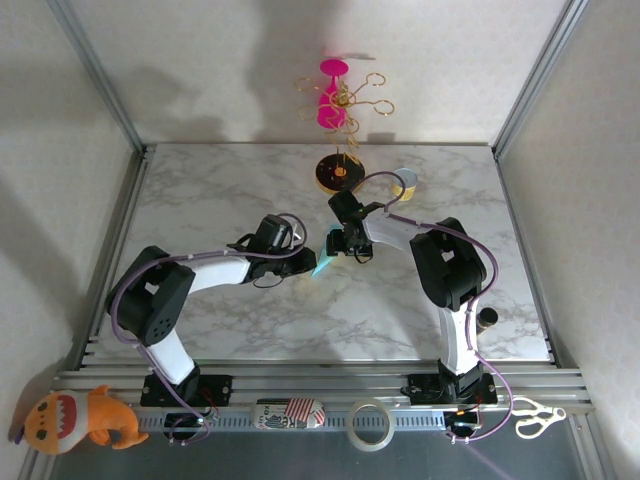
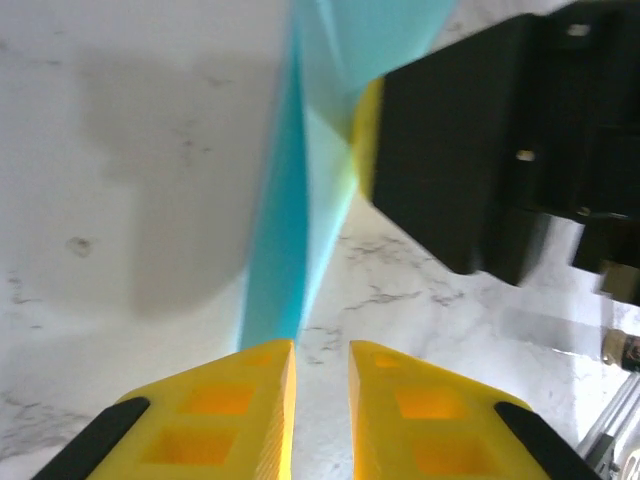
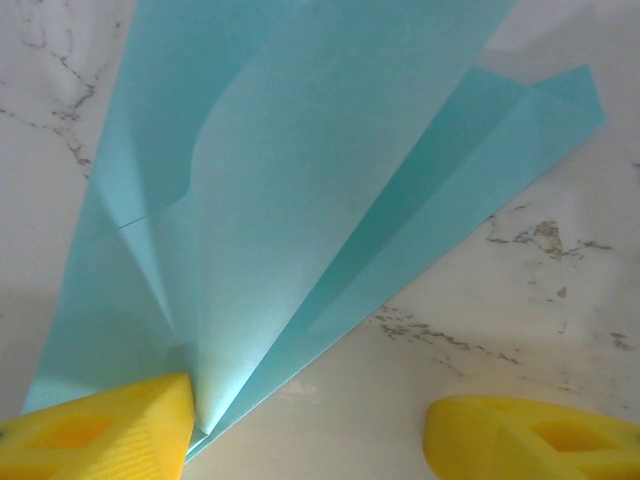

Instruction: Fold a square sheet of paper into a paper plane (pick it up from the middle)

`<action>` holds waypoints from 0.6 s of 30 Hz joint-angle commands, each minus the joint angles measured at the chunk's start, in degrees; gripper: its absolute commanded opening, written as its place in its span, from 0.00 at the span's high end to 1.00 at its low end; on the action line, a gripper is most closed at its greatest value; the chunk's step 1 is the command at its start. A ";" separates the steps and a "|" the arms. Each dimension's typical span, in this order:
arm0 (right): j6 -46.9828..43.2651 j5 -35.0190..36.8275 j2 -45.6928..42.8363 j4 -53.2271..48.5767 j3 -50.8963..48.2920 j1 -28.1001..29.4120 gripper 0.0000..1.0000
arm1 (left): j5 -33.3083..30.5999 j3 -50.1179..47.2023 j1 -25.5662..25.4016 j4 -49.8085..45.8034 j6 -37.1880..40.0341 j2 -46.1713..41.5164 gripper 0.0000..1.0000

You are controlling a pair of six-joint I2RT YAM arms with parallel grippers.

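Note:
The teal-blue paper plane lies folded in long pointed layers on the marble table, fanning out from its narrow end. My right gripper is open and wide; its left finger rests at the paper's narrow end and the other finger stands clear on bare marble. In the left wrist view the paper rises as a thin strip from the tip of one finger. My left gripper is open a narrow slit with only marble in the gap. From above, both grippers meet at the paper.
A round black-and-yellow stand base with a pink and gold-wire top stands at the back, a can with a yellow label beside it. On the near rail lie a plush toy, a tape ring and scissors.

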 commanded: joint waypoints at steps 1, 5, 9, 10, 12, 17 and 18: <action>-0.32 0.44 15.64 5.03 -6.01 -0.71 0.32 | 0.35 1.97 -1.95 1.29 1.55 0.19 0.80; -0.26 0.18 15.82 5.05 -5.85 -0.69 0.32 | 1.31 1.98 -2.40 4.77 -0.65 2.77 0.84; -0.35 0.27 15.82 5.04 -5.85 -0.70 0.32 | 0.95 2.91 -2.31 5.76 -0.98 4.75 0.88; -0.38 0.30 15.82 5.09 -5.90 -0.73 0.32 | 0.74 3.20 -2.31 5.87 -1.06 5.24 0.89; -0.43 0.32 15.82 5.06 -5.85 -0.72 0.32 | 0.66 3.48 -2.23 6.43 -1.32 5.99 0.89; -0.43 0.23 15.82 5.02 -5.97 -0.65 0.32 | 0.07 3.48 -1.96 8.41 -1.95 6.92 0.89; -0.43 0.11 15.89 5.00 -5.95 -0.73 0.32 | -0.35 3.48 -1.84 8.42 -1.95 7.04 0.89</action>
